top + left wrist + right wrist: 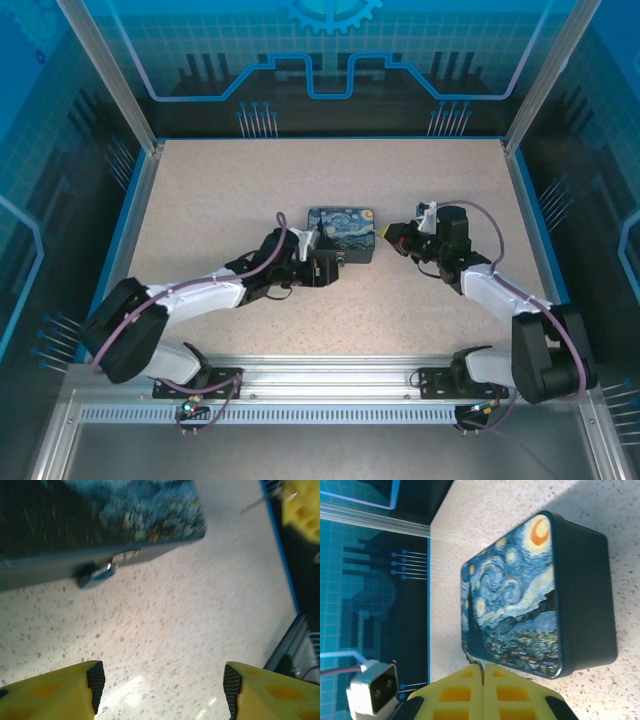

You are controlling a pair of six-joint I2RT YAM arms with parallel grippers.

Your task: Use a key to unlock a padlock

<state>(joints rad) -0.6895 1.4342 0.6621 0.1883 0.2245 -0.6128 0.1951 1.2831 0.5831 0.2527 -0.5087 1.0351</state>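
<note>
Padlock [97, 572] hangs on the front side of the box [520, 605], at the little latch, low down near the table [250, 180]. It's tiny, dark & shiny. The pic is blurry, so I can't tell if its loop is shut. It looks hooked on, so I think it's locked.

Key [471, 659] is a thin dark bit poking out btw the tips of the right gripper [482, 675]. Those yellow fingers are pressed together w/ the key pinched in the crack. That gripper sits just beside the right end of the box. The key is not in the lock. In the left wrist view it's way off at the top right, well apart from the padlock.

Left gripper [164, 682] is at the near side of the box, facing the padlock. Its fingers [95, 680] are spread wide w/ nothing btw them, just bare table.

Done so far, I think: key is picked up. Left to do: prob. hold the padlock steady, bring the key to the keyhole, push it in, turn it, pop the loop. That's most of the job.

Words to read: none. Box lid has a swirly night-sky painting, no letters. Back wall [320, 60] has blue lines & a gear shape, no name. Nothing on the padlock is sharp enough to read.
</note>
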